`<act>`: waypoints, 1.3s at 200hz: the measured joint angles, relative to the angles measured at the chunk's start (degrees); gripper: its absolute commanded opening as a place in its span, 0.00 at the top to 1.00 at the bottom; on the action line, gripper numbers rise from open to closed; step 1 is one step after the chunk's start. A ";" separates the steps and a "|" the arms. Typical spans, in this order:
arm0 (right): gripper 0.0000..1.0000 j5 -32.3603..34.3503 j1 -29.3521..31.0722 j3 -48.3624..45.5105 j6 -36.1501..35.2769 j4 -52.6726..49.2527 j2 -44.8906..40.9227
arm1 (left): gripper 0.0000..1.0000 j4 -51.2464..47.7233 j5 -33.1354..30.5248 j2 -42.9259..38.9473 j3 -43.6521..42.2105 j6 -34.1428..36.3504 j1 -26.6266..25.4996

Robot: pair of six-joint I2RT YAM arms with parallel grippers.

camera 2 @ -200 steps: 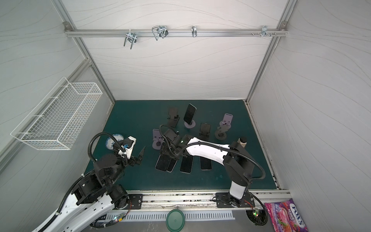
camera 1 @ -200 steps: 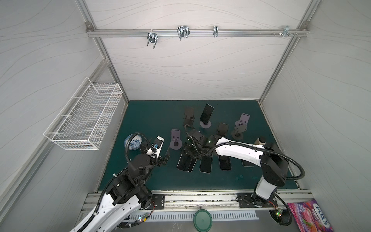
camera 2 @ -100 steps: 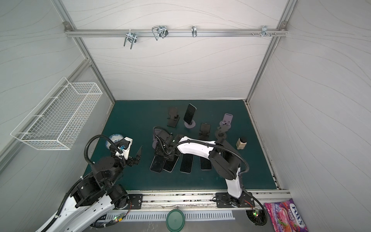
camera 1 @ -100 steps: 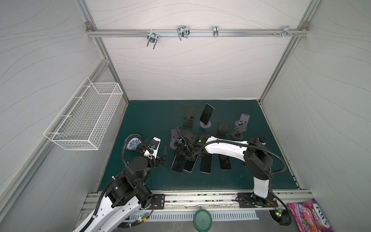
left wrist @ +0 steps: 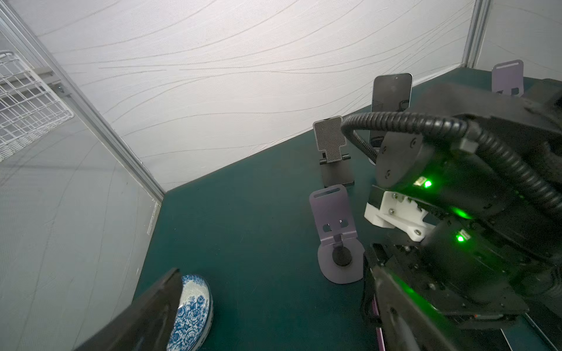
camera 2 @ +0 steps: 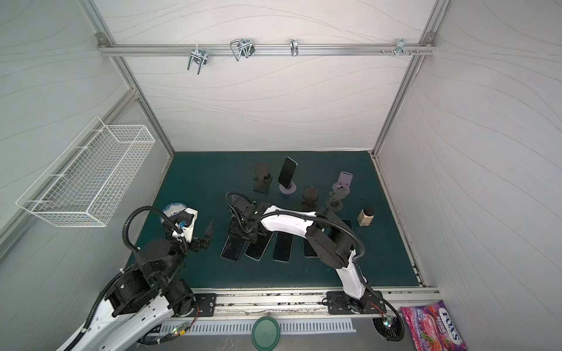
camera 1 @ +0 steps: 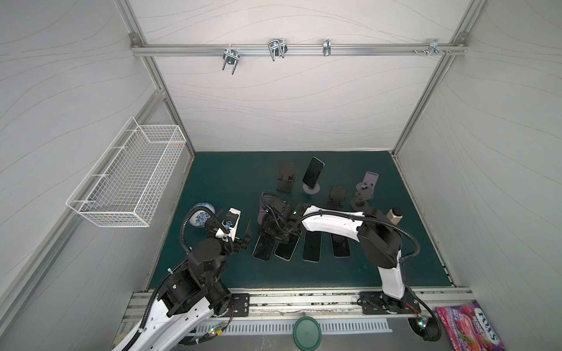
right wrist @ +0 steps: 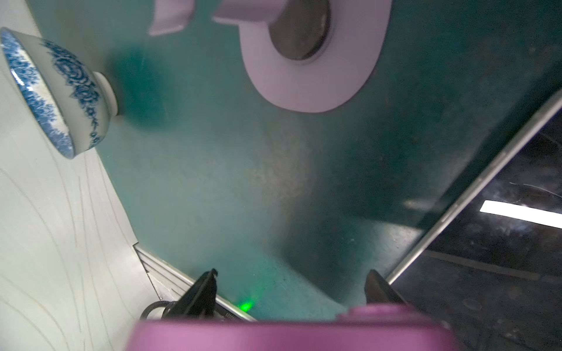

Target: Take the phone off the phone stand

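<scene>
Well, the right gripper has its jaws set wide apart, clamped across a purple phone that shows only as a blurred edge in the right wrist view. It sits low over the green mat, at the left end of a row of dark phones lying flat; whether the held phone touches the mat I cannot tell. The purple stand is just behind, the phone off it. Further back a black phone leans upright on a round stand. To the left, the left gripper gapes fully open, holding nothing, near a blue-and-white bowl.
</scene>
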 measured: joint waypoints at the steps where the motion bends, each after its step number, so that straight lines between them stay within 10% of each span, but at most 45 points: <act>1: 0.33 0.00 0.00 0.00 0.02 0.00 0.02 | 0.01 0.00 0.00 0.00 0.00 0.00 0.00; 260: 0.28 -0.57 -0.28 4.02 9.68 -3.63 5.86 | 0.01 -0.11 -0.44 2.64 0.00 -0.11 0.00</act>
